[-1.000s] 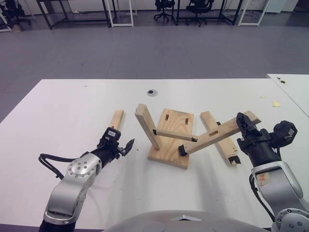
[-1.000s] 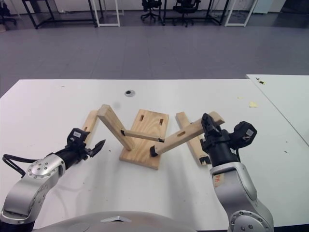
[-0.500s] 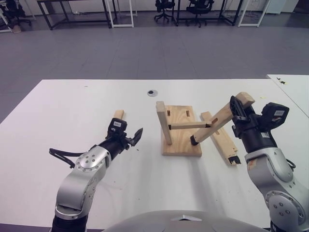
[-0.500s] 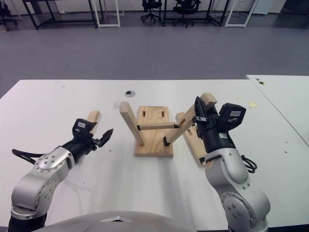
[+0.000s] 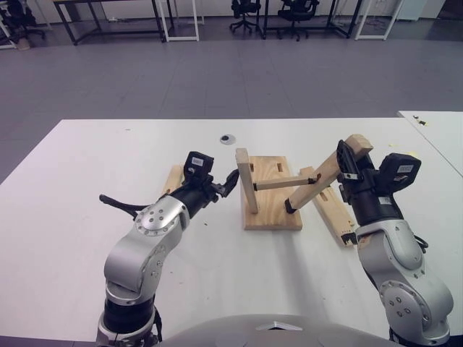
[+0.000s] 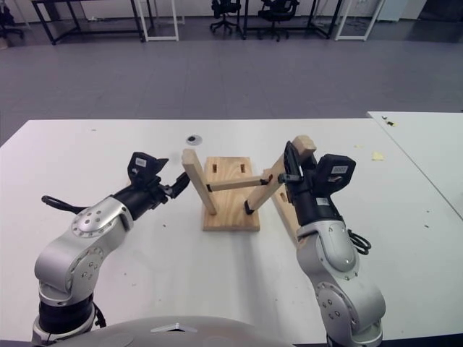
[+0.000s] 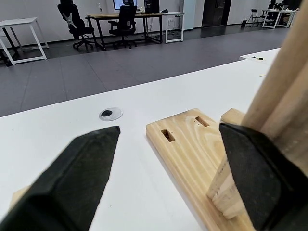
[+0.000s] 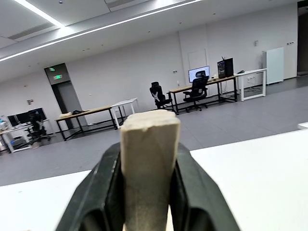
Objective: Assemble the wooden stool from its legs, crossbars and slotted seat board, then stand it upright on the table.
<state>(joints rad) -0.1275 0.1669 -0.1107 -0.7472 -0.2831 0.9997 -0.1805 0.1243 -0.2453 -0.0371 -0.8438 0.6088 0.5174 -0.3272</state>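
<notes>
Head view: seat board (image 5: 273, 208) flat at the centre of the white bench (image 5: 87, 166), slots facing up. Upright leg (image 5: 245, 181) standing at the board's left edge. Crossbar (image 5: 278, 183) running rightward from it to tilted leg (image 5: 315, 184), whose lower end rests on the board. Right tool (image 5: 344, 168) clamped on the tilted leg's upper part. Left tool (image 5: 230, 178), fingers apart, just left of the upright leg; contact cannot be told. Loose leg (image 5: 173, 178) flat on the bench at left, partly behind the left arm. Another wooden piece (image 5: 334, 215) flat, right of the board. Round grommet (image 5: 228, 138) at far centre.

Left wrist view: two black fingers (image 7: 77, 178) spread wide, the slotted board beyond the gap, the upright leg's base beside one finger.

Right wrist view: both fingers (image 8: 101, 192) pressed against the tilted leg's end, one on either side.
</notes>
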